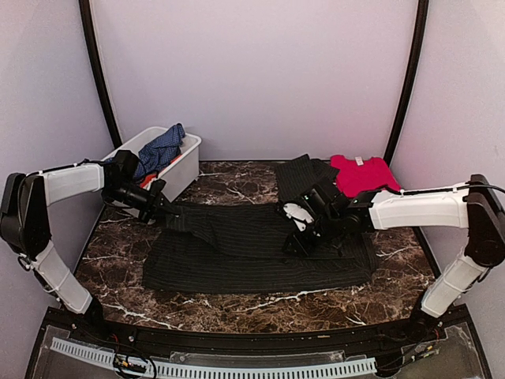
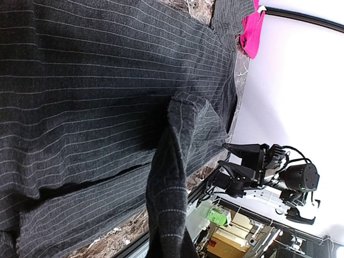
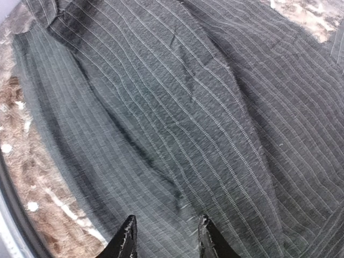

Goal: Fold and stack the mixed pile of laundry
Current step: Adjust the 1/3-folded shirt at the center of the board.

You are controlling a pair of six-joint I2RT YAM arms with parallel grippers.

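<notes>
The dark charcoal pinstriped shirt [image 1: 260,253] lies spread across the middle of the marble table. My left gripper [image 1: 160,207] is shut on its left edge, and in the left wrist view a stretched ridge of pinstriped cloth [image 2: 172,177] runs down to the bottom of the frame and hides the fingers. My right gripper [image 1: 296,227] hovers low over the shirt's right half, open, its two black fingertips [image 3: 129,236] apart just above the fabric [image 3: 177,107]. A bright red cloth [image 1: 360,174] lies flat at the back right. The blue checked garment [image 1: 160,148] and an orange piece [image 1: 147,181] sit in the bin.
A white plastic bin [image 1: 185,167] stands at the back left corner. A second dark pinstriped piece [image 1: 304,175] lies folded beside the red cloth. Bare marble [image 1: 260,304] shows in front of the shirt. Curved black posts and pale walls close the back.
</notes>
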